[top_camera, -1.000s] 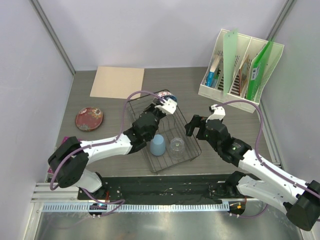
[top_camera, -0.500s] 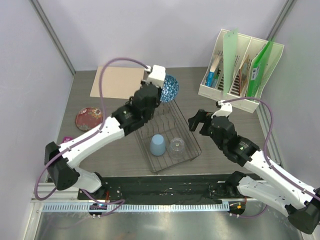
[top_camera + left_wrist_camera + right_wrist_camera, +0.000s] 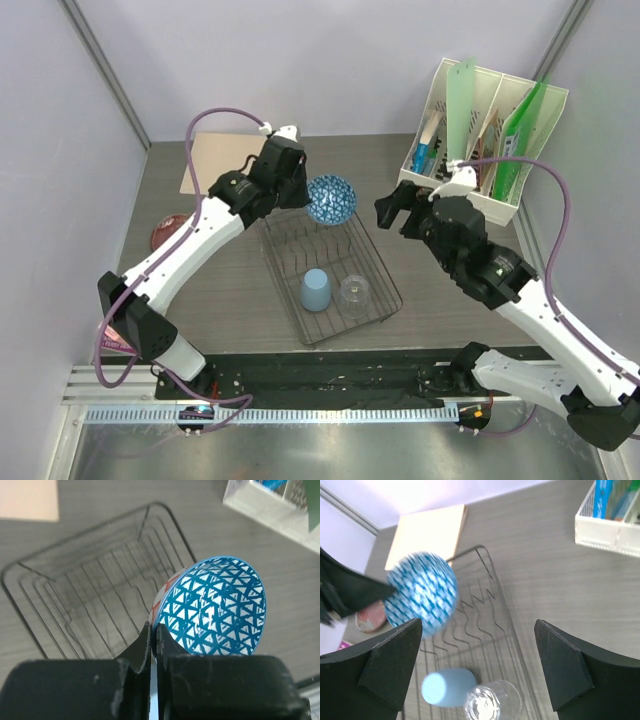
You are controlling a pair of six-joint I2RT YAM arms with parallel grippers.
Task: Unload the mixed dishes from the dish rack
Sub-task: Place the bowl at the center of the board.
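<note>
Top external: file holder (image 3: 437,106) near rack (image 3: 345,250).

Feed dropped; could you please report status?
Left gripper shut on blue-and-white patterned bowl, above dark wire dish rack. Right gripper open, empty. Light blue plastic cup, clear glass tumbler in rack.

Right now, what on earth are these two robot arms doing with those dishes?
They are loading the dish rack. The left gripper holds the blue-and-white bowl by its rim, in the air above the rack's far end. The light blue cup and clear glass tumbler sit in the rack. The dark red plate lies on the table, left of it. The right gripper hangs open and empty nearby.
</note>
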